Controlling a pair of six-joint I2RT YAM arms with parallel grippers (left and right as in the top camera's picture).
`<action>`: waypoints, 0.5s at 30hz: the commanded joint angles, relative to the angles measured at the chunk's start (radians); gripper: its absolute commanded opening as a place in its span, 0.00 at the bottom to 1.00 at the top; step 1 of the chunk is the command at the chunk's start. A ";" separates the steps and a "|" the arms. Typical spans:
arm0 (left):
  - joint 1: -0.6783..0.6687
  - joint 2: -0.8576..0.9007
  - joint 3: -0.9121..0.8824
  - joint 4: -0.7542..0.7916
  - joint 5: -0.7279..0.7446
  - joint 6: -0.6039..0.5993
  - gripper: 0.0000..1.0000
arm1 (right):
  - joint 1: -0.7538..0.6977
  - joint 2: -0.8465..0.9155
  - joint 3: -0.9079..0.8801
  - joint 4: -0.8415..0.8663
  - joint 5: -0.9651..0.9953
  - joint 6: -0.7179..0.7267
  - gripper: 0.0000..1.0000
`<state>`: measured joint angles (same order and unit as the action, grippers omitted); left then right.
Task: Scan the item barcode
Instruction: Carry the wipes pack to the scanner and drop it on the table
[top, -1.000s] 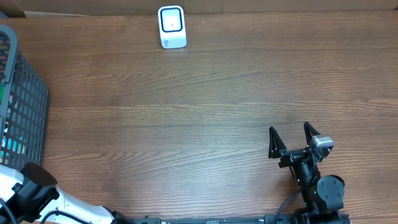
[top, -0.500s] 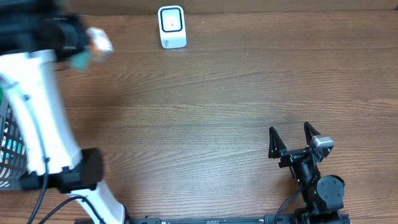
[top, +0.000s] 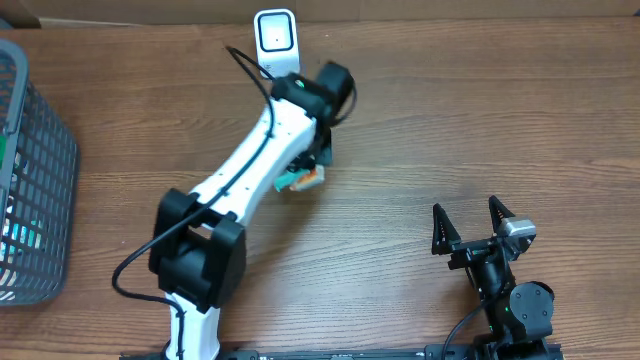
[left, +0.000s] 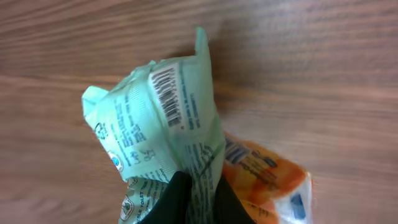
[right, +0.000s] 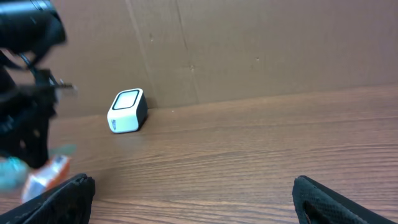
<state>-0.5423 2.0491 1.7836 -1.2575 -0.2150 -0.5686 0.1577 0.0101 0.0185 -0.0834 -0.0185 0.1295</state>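
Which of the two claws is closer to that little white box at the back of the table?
Left. The left gripper, shut on a packet, hangs just in front of the scanner; the right gripper sits open, far off toward the front right.

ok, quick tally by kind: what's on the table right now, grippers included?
barcode scanner: 1
mesh basket: 1 (contents too hidden to count)
green-and-orange packet: 1, pinched in the left gripper
grippers: 2, that one and the right gripper, open
total: 5
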 joint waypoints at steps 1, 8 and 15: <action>-0.023 -0.009 -0.066 0.072 -0.058 -0.067 0.38 | -0.002 -0.007 -0.011 0.003 0.006 -0.004 1.00; 0.010 -0.016 -0.017 0.047 -0.089 -0.060 0.75 | -0.002 -0.007 -0.011 0.003 0.006 -0.004 1.00; 0.156 -0.043 0.153 -0.089 -0.050 0.016 0.68 | -0.002 -0.007 -0.011 0.003 0.006 -0.004 1.00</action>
<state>-0.4595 2.0476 1.8542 -1.3285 -0.2703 -0.6083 0.1574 0.0101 0.0185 -0.0837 -0.0189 0.1299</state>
